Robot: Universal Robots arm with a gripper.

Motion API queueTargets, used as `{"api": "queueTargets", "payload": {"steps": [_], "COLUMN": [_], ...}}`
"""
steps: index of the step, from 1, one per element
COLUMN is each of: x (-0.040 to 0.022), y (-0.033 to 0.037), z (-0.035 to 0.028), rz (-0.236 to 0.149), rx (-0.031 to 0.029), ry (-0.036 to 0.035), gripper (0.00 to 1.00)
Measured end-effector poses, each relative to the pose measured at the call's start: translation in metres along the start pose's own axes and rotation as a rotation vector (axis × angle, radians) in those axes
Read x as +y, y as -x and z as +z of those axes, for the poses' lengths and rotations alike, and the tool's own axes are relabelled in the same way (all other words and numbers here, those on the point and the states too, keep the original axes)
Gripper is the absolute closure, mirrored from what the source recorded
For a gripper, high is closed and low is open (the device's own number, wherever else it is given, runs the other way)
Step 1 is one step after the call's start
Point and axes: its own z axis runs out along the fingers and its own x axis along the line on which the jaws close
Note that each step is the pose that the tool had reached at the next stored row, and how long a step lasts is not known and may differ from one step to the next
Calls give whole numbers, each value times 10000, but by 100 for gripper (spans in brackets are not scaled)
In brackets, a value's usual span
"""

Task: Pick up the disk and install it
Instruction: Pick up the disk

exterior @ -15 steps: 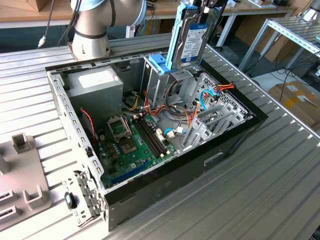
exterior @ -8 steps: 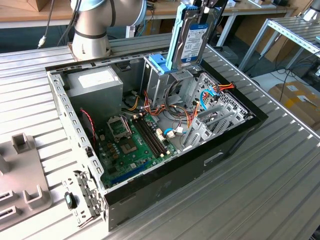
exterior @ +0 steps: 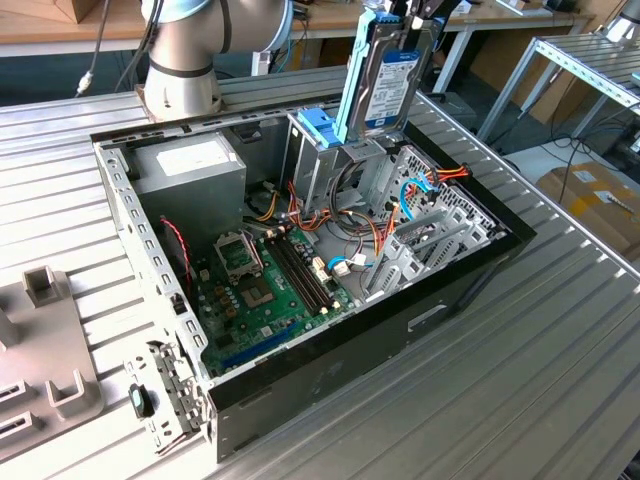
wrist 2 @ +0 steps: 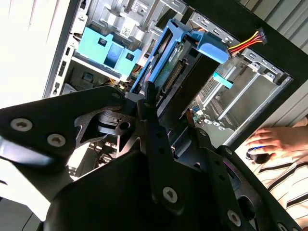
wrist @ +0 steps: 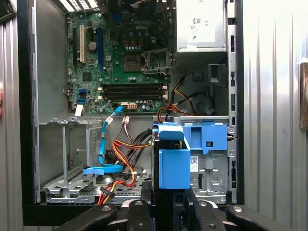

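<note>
The disk (exterior: 385,70) is a metal drive with a white-and-blue label and a light-blue rail frame. It hangs upright over the open computer case (exterior: 450,290), with my gripper (exterior: 408,10) shut on its top end. Its lower end sits at the mouth of the metal drive cage (exterior: 365,165), right beside a small blue bracket (exterior: 315,125). The second wrist view shows the disk (wrist 2: 161,62) edge-on, running away from my fingers (wrist 2: 150,94) toward the cage. In the first wrist view the blue end of the disk (wrist: 173,163) stands between my fingers (wrist: 199,208), next to the blue bracket (wrist: 209,137).
Inside the case lie a green motherboard (exterior: 260,280), a grey power supply (exterior: 190,165) with a white label, and loose red, yellow and blue cables (exterior: 350,240). The arm's base (exterior: 180,50) stands behind the case. A grey fixture (exterior: 40,340) lies at the exterior view's left. A person's hand (wrist 2: 272,139) rests beyond the case.
</note>
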Motion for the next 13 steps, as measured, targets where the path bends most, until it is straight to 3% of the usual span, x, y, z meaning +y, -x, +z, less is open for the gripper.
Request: {"api": "queueTargets", "payload": {"steps": [13], "x": [0], "y": [-14], "z": [1], "rz": [0], "rx": [-2], "ry": [0], "gripper": [65]}}
